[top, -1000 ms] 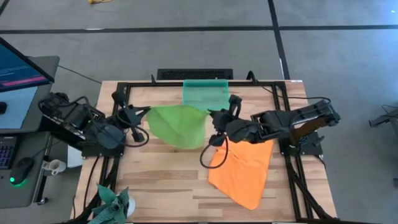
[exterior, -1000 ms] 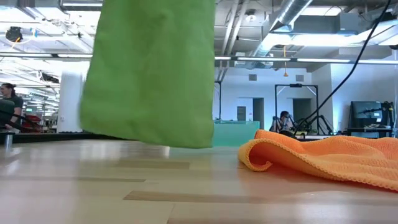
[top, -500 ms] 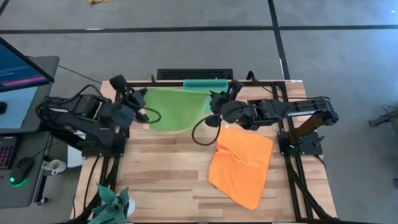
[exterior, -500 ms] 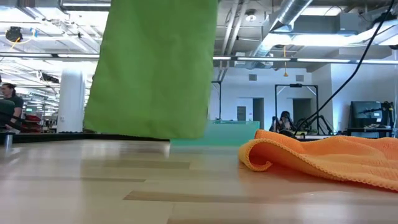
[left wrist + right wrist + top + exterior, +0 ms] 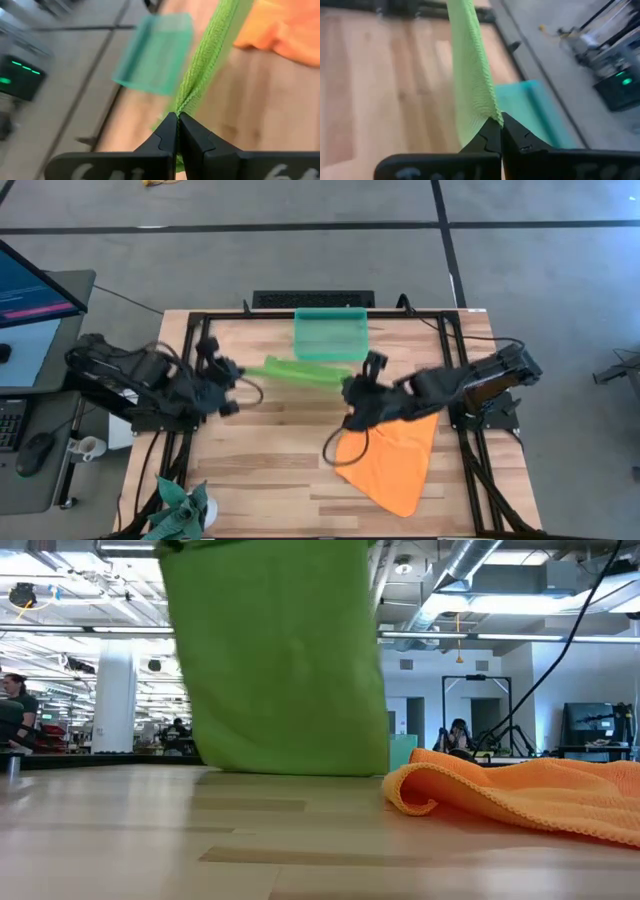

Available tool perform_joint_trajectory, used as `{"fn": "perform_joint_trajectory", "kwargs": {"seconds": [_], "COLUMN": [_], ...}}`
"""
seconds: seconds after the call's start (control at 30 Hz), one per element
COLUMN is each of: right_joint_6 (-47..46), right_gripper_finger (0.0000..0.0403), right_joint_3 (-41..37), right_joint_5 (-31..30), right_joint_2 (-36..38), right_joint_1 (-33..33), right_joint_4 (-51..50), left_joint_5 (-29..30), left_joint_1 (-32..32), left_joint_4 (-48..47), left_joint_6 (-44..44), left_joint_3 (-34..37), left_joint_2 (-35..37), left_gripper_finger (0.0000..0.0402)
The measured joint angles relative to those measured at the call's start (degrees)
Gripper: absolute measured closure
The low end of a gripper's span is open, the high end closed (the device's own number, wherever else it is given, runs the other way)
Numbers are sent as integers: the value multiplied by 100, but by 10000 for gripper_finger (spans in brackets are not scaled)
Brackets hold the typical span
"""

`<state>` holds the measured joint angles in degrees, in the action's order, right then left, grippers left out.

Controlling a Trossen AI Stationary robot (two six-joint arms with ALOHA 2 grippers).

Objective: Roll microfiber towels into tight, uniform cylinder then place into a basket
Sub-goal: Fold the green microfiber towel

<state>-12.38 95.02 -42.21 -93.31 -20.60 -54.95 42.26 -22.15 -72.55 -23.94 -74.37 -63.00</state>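
Observation:
The lime green towel hangs as a flat sheet between my two grippers. From above it shows edge-on as a narrow strip; in the low view it is a wide sheet with its lower edge close above the table. My left gripper is shut on its left end and my right gripper on its right end. The orange towel lies crumpled on the table at the right, partly under my right arm. The teal basket stands at the far edge. My left gripper pinches the green towel's upper left corner between its two shut fingers, coming slanted down from the table's left. The towel hangs below it, lifted. My right gripper pinches the towel's upper right corner between its two shut fingers, coming slanted down from the table's right. The top edge runs straight between the two grippers.
A dark teal spiky plant-like thing sits at the near left corner. A black frame runs around the table. Bare wood lies left of the orange towel. People show in the room behind.
Both grippers carried the green towel toward the far edge, over the basket, then back toward the near edge. The towel, which slanted and showed broad from above, now hangs straight down and shows edge-on. The orange towel has stayed where it was.

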Motion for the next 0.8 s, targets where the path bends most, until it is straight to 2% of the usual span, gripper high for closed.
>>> {"fn": "perform_joint_trajectory", "kwargs": {"seconds": [0.23, 0.43, 0.63, 0.8], "right_joint_6": [-947, -1443, -1764, -1779], "right_gripper_finger": [398, 390, 397, 394], "right_joint_3": [-15, 7, 7, 10], "right_joint_5": [278, 734, 1237, 1128], "right_joint_2": [-840, -1472, -1879, -1922], "right_joint_1": [-517, -800, -998, -1050], "right_joint_4": [-283, -55, 84, 28], "left_joint_5": [-292, -591, -757, -623], "left_joint_1": [-1024, -1793, -2499, -2635], "left_joint_4": [68, 112, 501, 273], "left_joint_6": [-1668, -2935, -3603, -3723], "left_joint_3": [1091, 1584, 1653, 1651], "left_joint_2": [-5, -3, -136, -421], "left_gripper_finger": [401, 401, 401, 401]}}
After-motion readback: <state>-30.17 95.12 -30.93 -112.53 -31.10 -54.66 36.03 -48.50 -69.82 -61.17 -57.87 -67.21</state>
